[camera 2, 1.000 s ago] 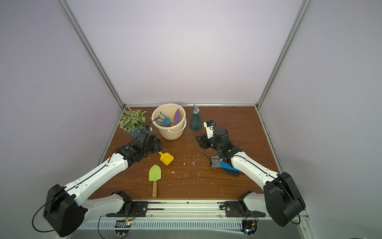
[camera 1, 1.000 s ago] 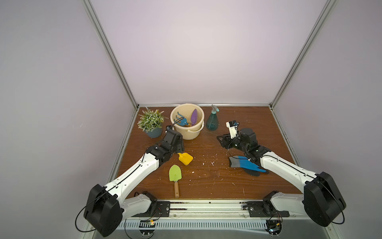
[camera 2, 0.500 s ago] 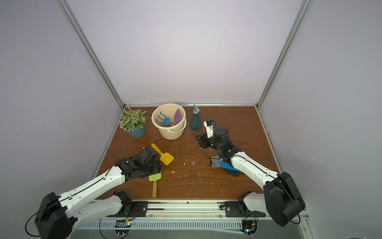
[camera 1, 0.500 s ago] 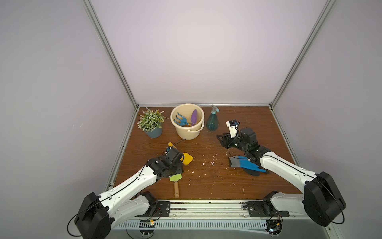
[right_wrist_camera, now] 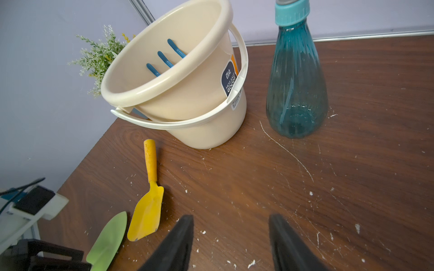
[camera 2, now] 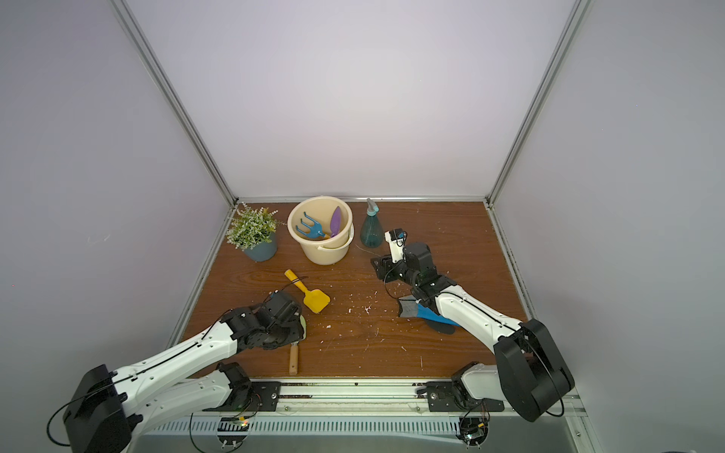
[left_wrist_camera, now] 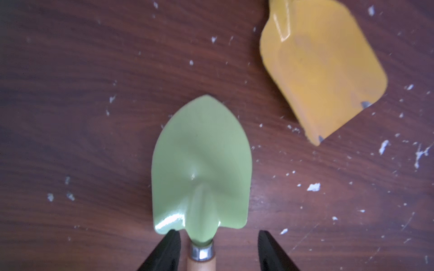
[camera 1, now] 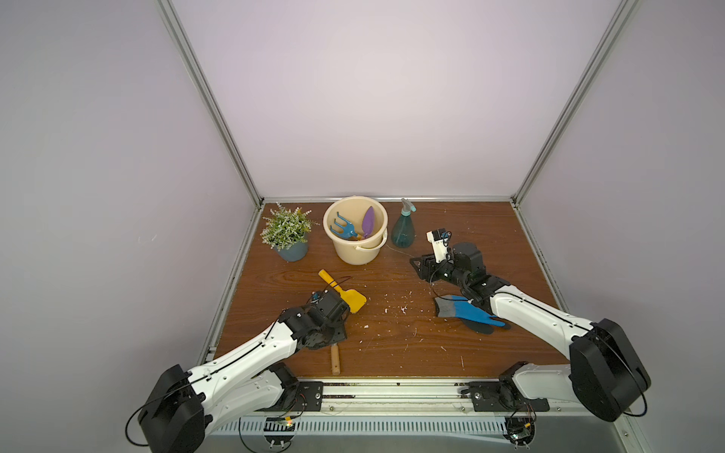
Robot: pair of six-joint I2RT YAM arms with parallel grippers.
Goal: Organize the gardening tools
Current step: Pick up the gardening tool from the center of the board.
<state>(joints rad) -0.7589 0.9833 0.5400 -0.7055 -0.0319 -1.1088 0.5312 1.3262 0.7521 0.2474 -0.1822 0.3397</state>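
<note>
Bucket holds blue fork, purple trowel — jaws parted, empty (left straddles green trowel).

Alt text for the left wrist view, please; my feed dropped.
The left claw stands open astride the neck of a lime-green metal trowel with a wooden handle, lying on the brown wooden table. A yellow metal scoop lies nearby, not touching it.

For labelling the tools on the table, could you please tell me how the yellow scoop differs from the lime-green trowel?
The yellow scoop has a squared-off blade; the lime-green trowel has a pointed one. The scoop's handle is yellow, the trowel's is wood with a metal collar. The left hand, jaws open, straddles the trowel's neck; the scoop lies untouched. Both lie flat on the table, outside the bucket.
</note>
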